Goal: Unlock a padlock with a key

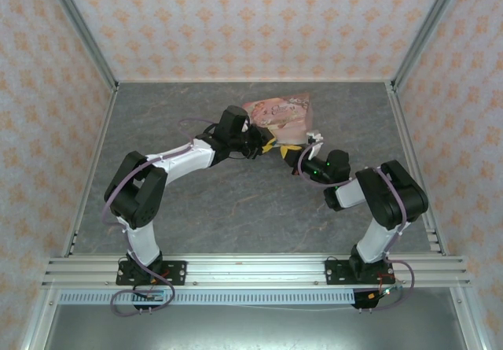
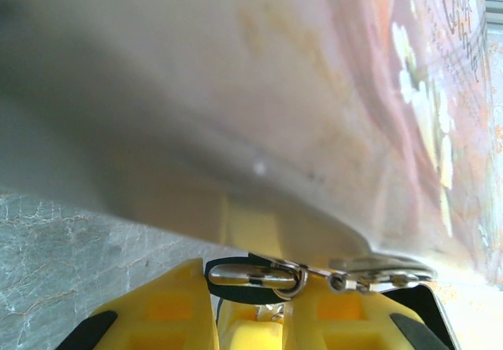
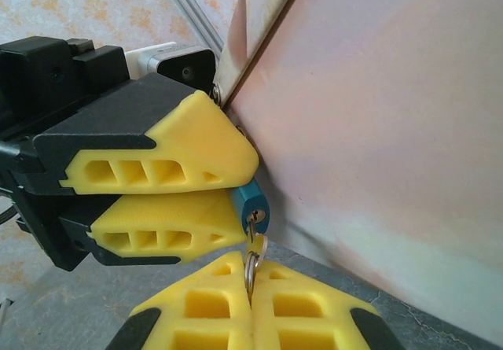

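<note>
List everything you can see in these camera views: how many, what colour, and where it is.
padlock: one, teal-blue, clamped in the left end effector, right beside the pink box
key: one, pale metal, under the padlock, pinched by the right end effector
pink box: one, pink with illustrations, on the table behind both end effectors
table: one, grey marbled, under everything
walls: three, pale with orange floral print, around the table
arms: two, black and white, bolted at the near edge, meeting mid-table
left end effector: one, yellow fingers, shut on the padlock
right end effector: one, yellow fingers, shut on the key
</note>
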Controlling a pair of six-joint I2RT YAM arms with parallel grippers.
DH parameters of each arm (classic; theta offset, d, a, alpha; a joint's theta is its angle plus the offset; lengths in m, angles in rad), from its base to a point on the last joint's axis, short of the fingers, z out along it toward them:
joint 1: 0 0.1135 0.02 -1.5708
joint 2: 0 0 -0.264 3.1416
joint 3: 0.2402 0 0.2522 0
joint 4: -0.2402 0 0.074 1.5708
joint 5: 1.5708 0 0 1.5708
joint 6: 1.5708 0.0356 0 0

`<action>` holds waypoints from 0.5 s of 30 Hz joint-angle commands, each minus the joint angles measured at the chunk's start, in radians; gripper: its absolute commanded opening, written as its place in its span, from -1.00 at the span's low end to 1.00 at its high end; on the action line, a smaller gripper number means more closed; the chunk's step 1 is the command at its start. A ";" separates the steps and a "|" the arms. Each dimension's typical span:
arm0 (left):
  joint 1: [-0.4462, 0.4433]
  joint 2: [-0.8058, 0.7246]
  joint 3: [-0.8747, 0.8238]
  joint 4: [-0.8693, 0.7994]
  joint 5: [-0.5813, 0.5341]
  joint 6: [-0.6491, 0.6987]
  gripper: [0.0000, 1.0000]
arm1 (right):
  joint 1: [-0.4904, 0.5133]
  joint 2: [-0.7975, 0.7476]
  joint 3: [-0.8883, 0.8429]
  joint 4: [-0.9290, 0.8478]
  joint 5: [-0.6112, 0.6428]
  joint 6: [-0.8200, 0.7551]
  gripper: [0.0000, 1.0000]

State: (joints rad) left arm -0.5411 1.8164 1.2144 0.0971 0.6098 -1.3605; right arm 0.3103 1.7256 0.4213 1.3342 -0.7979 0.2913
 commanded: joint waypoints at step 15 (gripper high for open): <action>0.004 -0.052 0.019 0.020 0.042 0.009 -0.70 | -0.007 0.001 0.018 0.067 -0.031 -0.021 -1.00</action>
State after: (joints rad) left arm -0.5411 1.8126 1.2144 0.0948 0.6155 -1.3605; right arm 0.3107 1.7302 0.4252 1.3365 -0.8120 0.2909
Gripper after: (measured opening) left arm 0.192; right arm 0.040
